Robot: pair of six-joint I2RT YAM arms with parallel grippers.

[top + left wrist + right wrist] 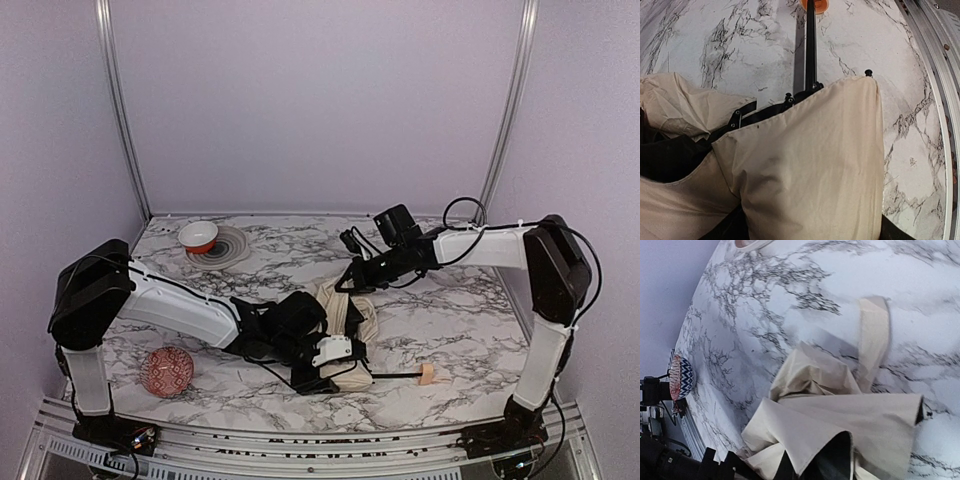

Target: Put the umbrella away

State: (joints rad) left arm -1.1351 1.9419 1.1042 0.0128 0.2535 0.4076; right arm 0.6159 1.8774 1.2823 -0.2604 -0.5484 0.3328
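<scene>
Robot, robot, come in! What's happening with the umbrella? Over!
Left gripper clamped on umbrella fabric. Right gripper shut over it. Ball sits aside, left.

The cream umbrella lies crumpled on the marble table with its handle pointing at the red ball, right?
No. The umbrella does lie crumpled on the table, but its handle points away from the ball, toward the opposite side; the top view shows it.

You're looking at an umbrella (810, 165) of matt cream cloth, soft and creased, with a thin black shaft (810, 45) that shows a slight sheen. Under the umbrella, the tabletop (450, 310) is smooth with marble veining. To the umbrella's left, the ball (166, 371) looks matt and patterned.
</scene>
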